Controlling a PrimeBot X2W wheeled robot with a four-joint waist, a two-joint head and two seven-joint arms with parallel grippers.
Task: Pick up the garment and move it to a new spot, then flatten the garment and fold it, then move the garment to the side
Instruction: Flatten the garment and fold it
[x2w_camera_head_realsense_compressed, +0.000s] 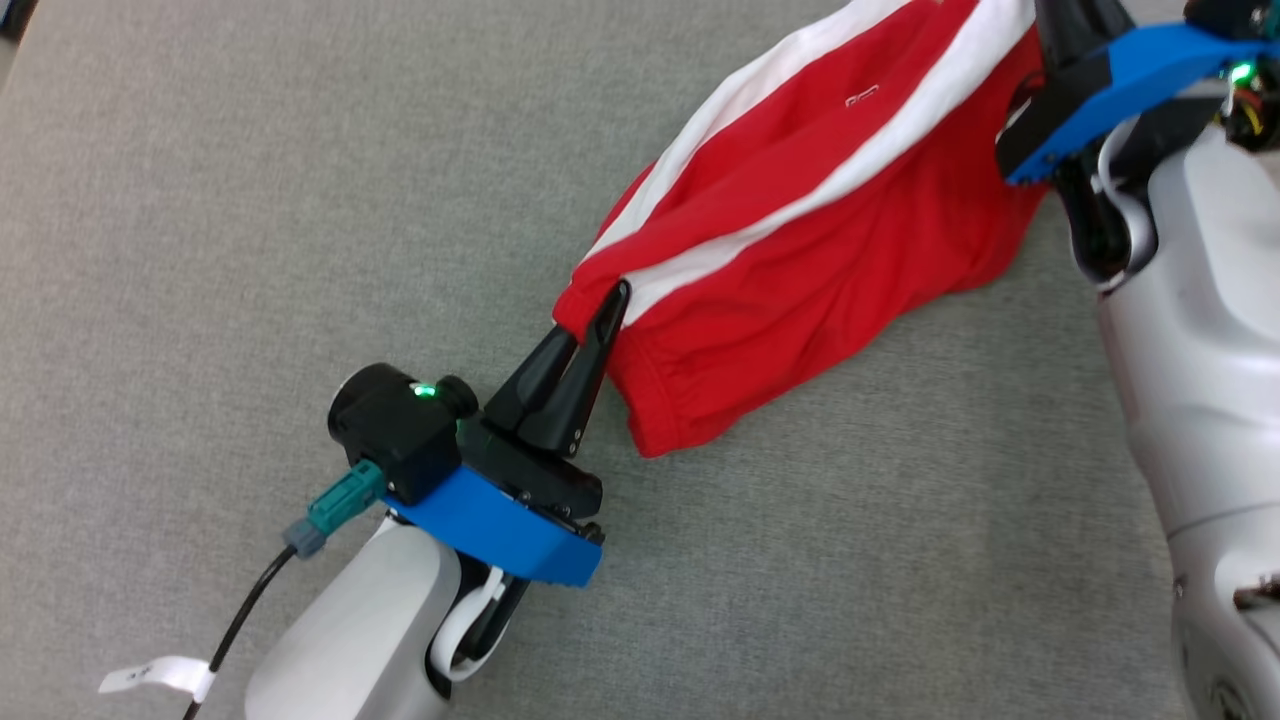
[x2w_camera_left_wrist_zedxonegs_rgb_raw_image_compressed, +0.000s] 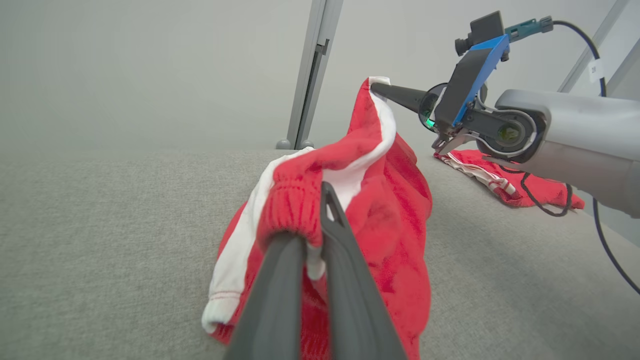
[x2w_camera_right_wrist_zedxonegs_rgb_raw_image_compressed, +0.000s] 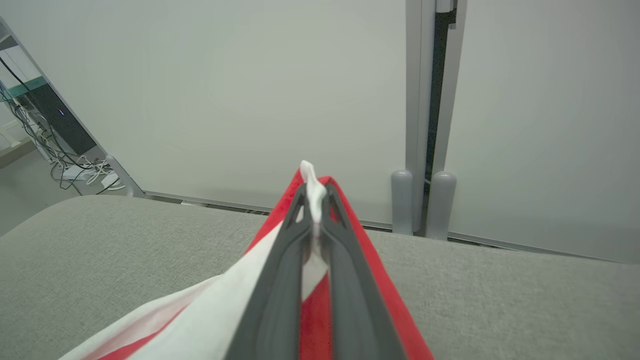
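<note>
My left claw (x2w_camera_head_realsense_compressed: 603, 312) is clamped on the elastic hem of the red, white-striped garment (x2w_camera_head_realsense_compressed: 800, 220). My right claw (x2w_camera_right_wrist_zedxonegs_rgb_raw_image_compressed: 315, 210) is pinched shut on its far end, so the cloth stretches between them and sags onto the grey table (x2w_camera_head_realsense_compressed: 250, 200). The left wrist view adds something (a second red garment (x2w_camera_left_wrist_zedxonegs_rgb_raw_image_compressed: 505, 182) lying beyond my right arm).
</note>
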